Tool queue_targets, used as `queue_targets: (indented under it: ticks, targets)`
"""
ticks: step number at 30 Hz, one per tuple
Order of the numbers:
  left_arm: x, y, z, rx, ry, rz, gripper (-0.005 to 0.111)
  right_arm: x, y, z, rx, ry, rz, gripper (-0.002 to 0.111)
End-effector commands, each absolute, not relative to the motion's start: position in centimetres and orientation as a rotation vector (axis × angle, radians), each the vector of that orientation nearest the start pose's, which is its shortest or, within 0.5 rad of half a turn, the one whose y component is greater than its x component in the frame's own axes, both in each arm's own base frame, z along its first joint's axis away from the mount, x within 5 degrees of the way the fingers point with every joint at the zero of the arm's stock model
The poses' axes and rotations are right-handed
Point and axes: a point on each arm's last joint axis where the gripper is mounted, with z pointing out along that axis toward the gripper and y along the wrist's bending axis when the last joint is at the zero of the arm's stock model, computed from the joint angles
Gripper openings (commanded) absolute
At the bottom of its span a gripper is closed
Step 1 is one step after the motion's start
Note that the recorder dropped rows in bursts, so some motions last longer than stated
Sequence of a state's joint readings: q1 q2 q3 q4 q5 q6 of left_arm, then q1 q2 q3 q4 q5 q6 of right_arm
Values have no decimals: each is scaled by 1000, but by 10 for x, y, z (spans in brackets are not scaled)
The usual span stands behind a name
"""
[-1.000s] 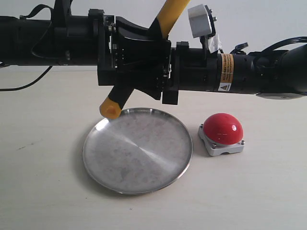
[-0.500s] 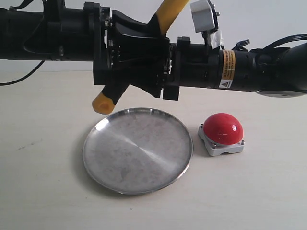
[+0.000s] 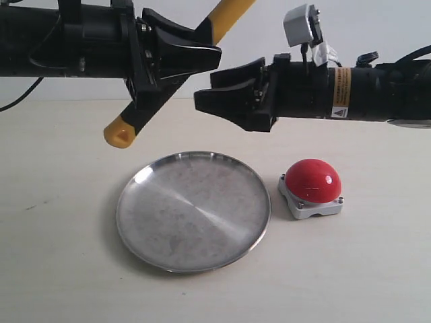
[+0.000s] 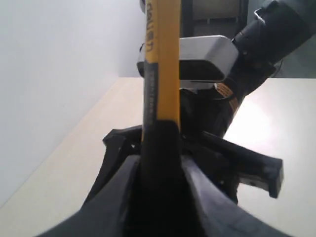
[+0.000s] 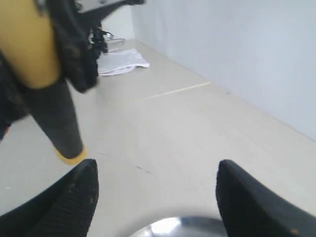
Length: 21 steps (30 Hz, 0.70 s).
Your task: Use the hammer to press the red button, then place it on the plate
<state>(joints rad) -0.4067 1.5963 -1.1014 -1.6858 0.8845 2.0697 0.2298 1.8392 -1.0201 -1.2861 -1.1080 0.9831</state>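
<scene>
Left arm (image 3: 60, 33) and right arm (image 3: 384, 94) matte black, right gripper (image 5: 157, 168) showing smooth black fingers (image 5: 74, 197), orange warning label (image 3: 340, 91), grey wrist camera (image 3: 300, 25)

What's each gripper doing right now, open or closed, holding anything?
Left gripper: closed on the hammer.
Right gripper: open, holding nothing.

One hammer (image 3: 133, 122), one plate (image 3: 194, 214), one red button (image 3: 312, 180), two tools, left tool (image 3: 195, 60), right tool (image 3: 219, 102)

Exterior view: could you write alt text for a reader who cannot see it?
The left end effector holds a tilted hammer in the air, and the open, empty right end effector faces it. Below, on a pale table, a red button sits beside a silver plate.
</scene>
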Motion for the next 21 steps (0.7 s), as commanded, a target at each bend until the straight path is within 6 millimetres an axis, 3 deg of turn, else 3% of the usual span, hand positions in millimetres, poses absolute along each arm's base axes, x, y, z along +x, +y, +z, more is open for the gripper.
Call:
queue_targets:
  ticks: [1,9,13,16,21]
  targets:
    - [287,-196,321,1073,1419,-876,0,338,133,228,-897,1647,1013,65]
    - [294,-193,318,940,1560,-882,0,334,83,238,-839,1981,765,64]
    - [297,-192,316,847,1641,-908,0,331,62,248,-594,2070,761,58]
    - [299,-196,310,828,1678,-919,0,324,56,250,-562,2077,732,44]
    - [295,-224,286,844,1775,-838,0,307,47,252,-488,2095,610,3]
